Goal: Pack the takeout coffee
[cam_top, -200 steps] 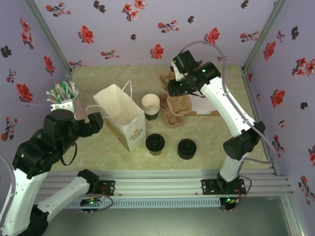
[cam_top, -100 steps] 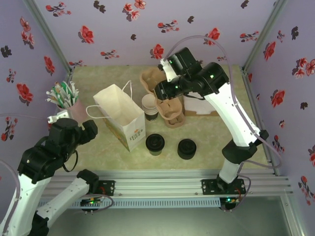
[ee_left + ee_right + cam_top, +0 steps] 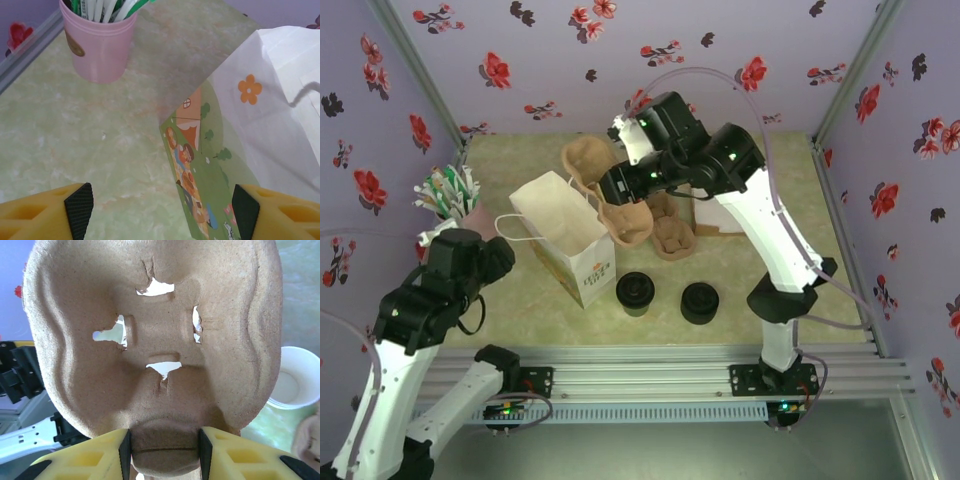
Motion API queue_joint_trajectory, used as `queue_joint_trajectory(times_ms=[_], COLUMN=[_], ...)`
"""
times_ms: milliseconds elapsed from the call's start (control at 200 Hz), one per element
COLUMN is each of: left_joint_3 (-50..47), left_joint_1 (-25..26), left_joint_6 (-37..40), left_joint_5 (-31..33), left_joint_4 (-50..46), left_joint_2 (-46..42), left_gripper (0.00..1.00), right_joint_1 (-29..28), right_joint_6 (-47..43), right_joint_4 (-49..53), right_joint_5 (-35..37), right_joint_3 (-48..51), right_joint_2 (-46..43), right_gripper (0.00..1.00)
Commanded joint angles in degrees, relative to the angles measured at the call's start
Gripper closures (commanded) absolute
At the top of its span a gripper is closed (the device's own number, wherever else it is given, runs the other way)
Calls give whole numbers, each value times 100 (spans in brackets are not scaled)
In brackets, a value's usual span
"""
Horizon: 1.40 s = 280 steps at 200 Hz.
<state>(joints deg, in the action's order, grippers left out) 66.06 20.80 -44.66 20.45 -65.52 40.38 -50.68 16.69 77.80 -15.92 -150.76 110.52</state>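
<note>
Lilac floral walls (image 3: pixel 550 60) enclose a green marbled table (image 3: pixel 540 310).

White-shelled robot arms (image 3: pixel 775 235) are showing black joints (image 3: pixel 790 295) and carrying clear cables (image 3: pixel 700 69); the left gripper's (image 3: pixel 162 210) yellow fingers (image 3: pixel 35 215) are wearing black pads (image 3: pixel 80 209).

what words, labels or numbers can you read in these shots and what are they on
Nothing reads clearly.
paper bag: small lettering on its cartoon picture side, too blurred to read.
pink cup: round brown sticker, too blurred to read.
</note>
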Motion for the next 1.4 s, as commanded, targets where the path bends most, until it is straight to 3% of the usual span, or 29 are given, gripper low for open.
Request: queue_joint_trajectory(times_ms=[0,290,450,670,1005,1150,1395], left_joint_3=[-106,-302,-415,130,1845,2602,3714], left_joint_1=[-483,-2650,-3485,-3495,-3574,-3566,-2943], left_joint_6=[203,797,883,916,1300,1573,2026], left_joint_5=[-509,-2431,-3324,-3357,-3310,-3604,-3673], left_joint_4=[330,622,1172,1734,1533,1322,725], left_joint_2=[102,436,882,1478,2813,3708,4951], left_gripper=[26,42,43,41,46,50,57], right_joint_1=[-65,-118,-125,-144,-168,-164,-163], right_joint_6=[215,444,569,684,698,643,564], right_joint_4=[-308,-887,-1149,-1438,-1531,-1479,-1400], right_joint_5=[-339,-625,-773,-938,-993,-950,-871], right_joint_3=[-268,-369,-491,-620,-639,-626,-621], right_joint_2=[195,446,675,929,1057,1074,1110], right_gripper=[60,61,61,62,62,62,63])
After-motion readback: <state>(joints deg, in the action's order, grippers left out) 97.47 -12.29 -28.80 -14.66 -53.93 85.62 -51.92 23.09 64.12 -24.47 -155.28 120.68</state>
